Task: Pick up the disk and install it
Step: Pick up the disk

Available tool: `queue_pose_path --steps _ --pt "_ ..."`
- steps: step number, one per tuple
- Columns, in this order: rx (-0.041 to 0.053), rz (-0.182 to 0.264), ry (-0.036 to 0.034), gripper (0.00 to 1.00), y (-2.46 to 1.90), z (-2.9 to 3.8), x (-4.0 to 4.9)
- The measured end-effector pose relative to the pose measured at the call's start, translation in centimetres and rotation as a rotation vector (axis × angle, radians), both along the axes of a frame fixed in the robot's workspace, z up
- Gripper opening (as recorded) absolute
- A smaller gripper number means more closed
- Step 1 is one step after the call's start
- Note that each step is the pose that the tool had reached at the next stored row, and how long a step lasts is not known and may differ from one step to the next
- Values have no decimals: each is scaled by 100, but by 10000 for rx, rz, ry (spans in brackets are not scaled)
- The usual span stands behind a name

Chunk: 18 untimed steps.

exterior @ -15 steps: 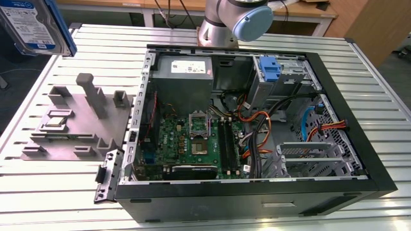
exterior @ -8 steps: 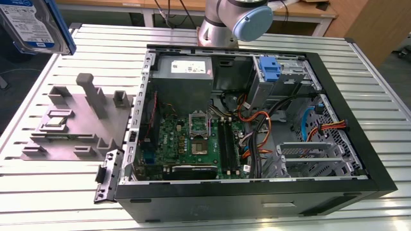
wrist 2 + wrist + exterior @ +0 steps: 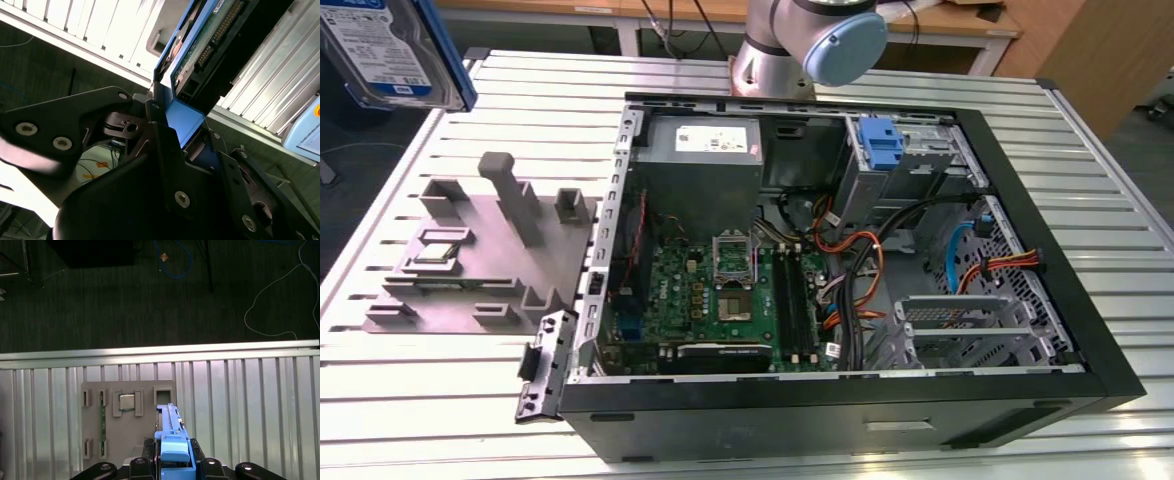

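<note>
The disk (image 3: pixel 394 50), a silver-grey drive with a white-and-blue label in a blue carrier, hangs high at the exterior view's upper left, above the table's corner. In the first wrist view my gripper (image 3: pixel 172 462) is shut on the disk's blue carrier (image 3: pixel 172 447), with black fingers on either side. The second wrist view shows the gripper (image 3: pixel 182 142) clamped on the blue bracket, and the disk's green circuit board (image 3: pixel 210 40) extends beyond it. The disk hangs above the grey fixture plate (image 3: pixel 127 420).
An open computer case (image 3: pixel 1107 330) lies on the slatted metal table (image 3: pixel 454 400), with a motherboard, cables, a metal drive cage (image 3: pixel 961 320) and a blue-handled caddy (image 3: pixel 881 140). The grey fixture (image 3: pixel 480 260) beside it holds a small silver chip (image 3: pixel 438 250). The arm's base (image 3: pixel 787 50) stands behind the case.
</note>
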State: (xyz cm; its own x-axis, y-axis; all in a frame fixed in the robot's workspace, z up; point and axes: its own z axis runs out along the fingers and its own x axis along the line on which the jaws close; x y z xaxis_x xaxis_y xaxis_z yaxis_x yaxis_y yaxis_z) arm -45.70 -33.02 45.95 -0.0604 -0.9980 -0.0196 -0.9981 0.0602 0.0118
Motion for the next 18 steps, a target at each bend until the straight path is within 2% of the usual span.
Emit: queue_pose_path --steps 18 --pt "0 0 0 37 0 91 0"
